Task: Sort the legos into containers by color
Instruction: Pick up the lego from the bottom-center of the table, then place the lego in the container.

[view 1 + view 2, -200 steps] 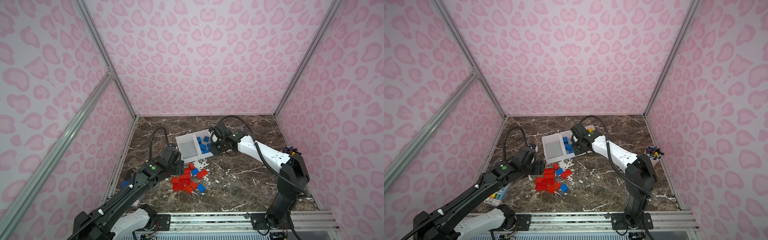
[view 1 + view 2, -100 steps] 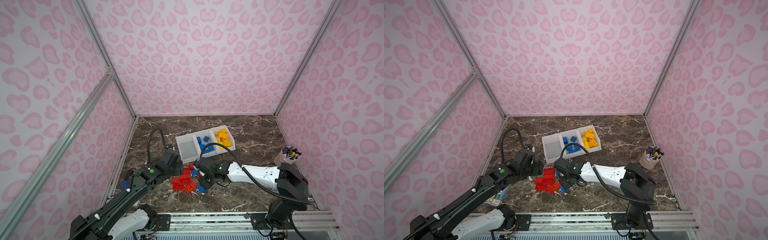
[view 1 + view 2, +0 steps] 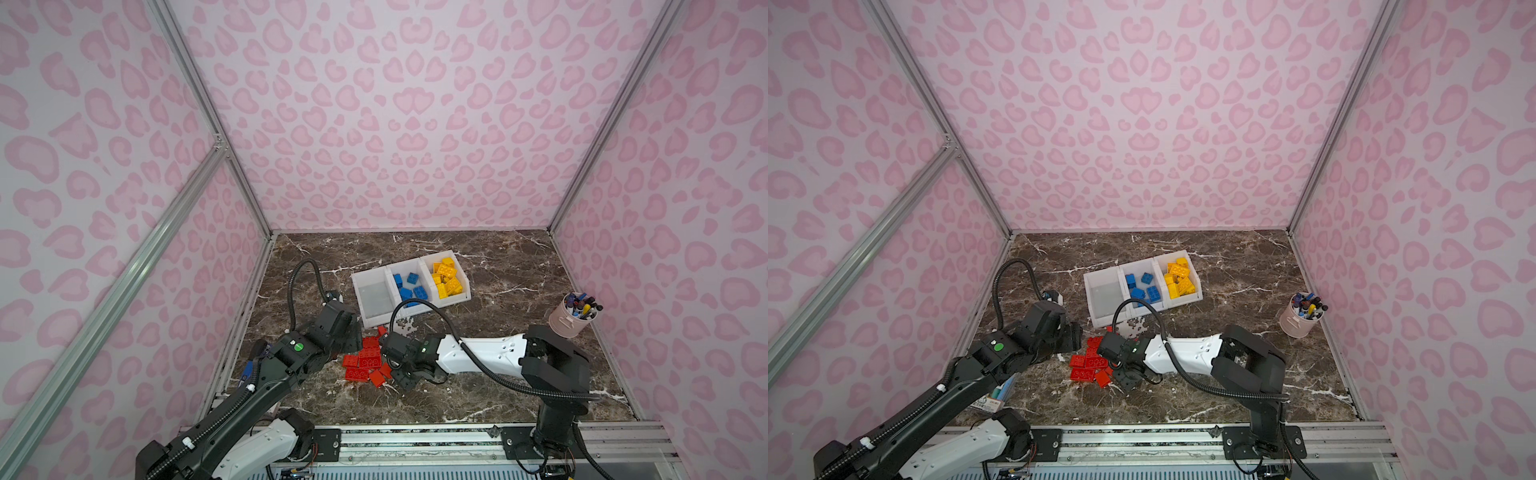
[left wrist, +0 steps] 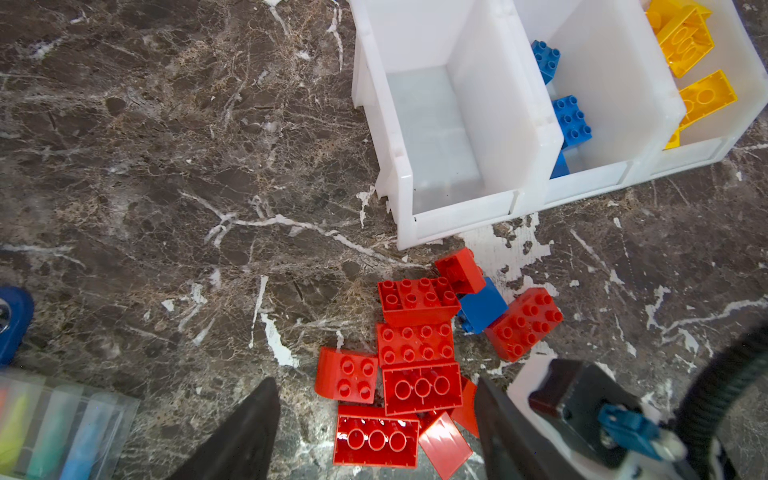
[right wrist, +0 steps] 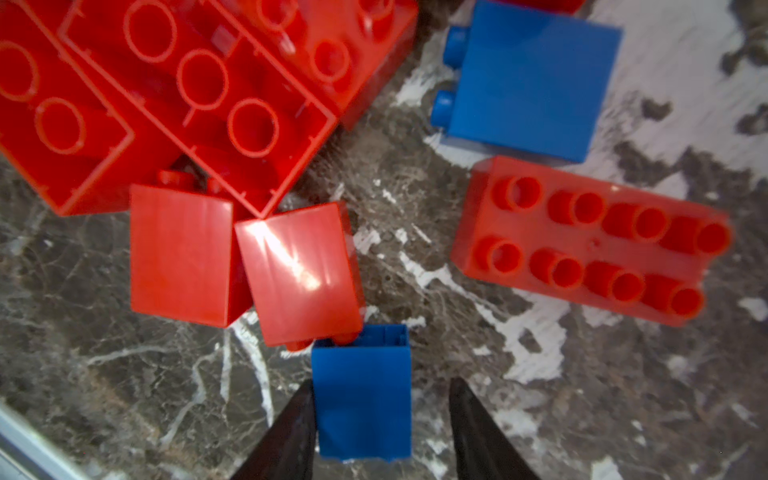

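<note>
**Blue brick bracketed, not yet gripped**

The right gripper point(image 5: 381, 381) straddles a small blue brick point(image 5: 361, 390), jaws parted: 1 finger touches its side, the other stands clear. Closing off-centre could skid this glossy, side-lying brick against the red brick point(image 5: 299, 274) at its corner. It lies in front of the 3 white containers point(image 4: 461, 212). The left gripper point(image 4: 375, 380) hangs spread, empty.

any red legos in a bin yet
No, the red legos all lie on the table, and the end bin holds nothing.
</note>
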`<state>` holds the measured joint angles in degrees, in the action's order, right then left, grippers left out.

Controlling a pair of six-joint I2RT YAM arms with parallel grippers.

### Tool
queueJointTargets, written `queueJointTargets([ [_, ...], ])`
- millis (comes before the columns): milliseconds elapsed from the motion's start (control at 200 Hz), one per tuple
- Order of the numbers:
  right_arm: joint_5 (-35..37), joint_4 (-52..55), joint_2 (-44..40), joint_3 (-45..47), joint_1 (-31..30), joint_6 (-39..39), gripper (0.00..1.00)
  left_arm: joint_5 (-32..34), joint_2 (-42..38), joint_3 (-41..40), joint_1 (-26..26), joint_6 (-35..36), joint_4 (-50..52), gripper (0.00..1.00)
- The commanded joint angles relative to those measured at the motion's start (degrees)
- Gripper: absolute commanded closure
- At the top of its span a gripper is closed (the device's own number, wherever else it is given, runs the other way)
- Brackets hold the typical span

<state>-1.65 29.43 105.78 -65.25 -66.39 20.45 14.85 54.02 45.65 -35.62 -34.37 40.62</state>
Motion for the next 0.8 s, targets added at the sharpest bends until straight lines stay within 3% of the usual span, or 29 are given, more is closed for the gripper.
queueJointTargets([
  [0, 0.6, -0.4, 0.8, 0.0, -0.2, 0.6, 0.55, 0.8, -0.1, -0.2, 0.1, -0.3, 0.3, 0.25],
  [165, 1.5, 0.9, 0.3, -0.9, 0.0, 0.2, 0.67, 0.8, -0.2, -0.2, 0.2, -0.2, 0.4, 0.24],
  [280, 2.0, 3.3, -1.9, -2.8, 1.6, -1.4, 0.69, 1.1, -0.2, -0.2, 0.2, -0.2, 0.5, 0.24],
  [495, 1.7, 7.1, -6.2, -9.9, 13.8, -7.5, 0.69, 1.0, -0.7, -0.4, 0.2, -0.2, 0.5, 0.24],
  [645, -0.1, 8.0, 0.9, -20.4, 23.8, -10.0, 0.68, -0.1, -0.5, -0.6, 0.2, -0.5, -0.1, 0.24],
  [795, -0.9, 10.5, 12.6, -33.8, 29.2, -11.1, 0.68, -1.3, -0.3, -0.8, 0.2, -0.6, -0.4, 0.24],
])
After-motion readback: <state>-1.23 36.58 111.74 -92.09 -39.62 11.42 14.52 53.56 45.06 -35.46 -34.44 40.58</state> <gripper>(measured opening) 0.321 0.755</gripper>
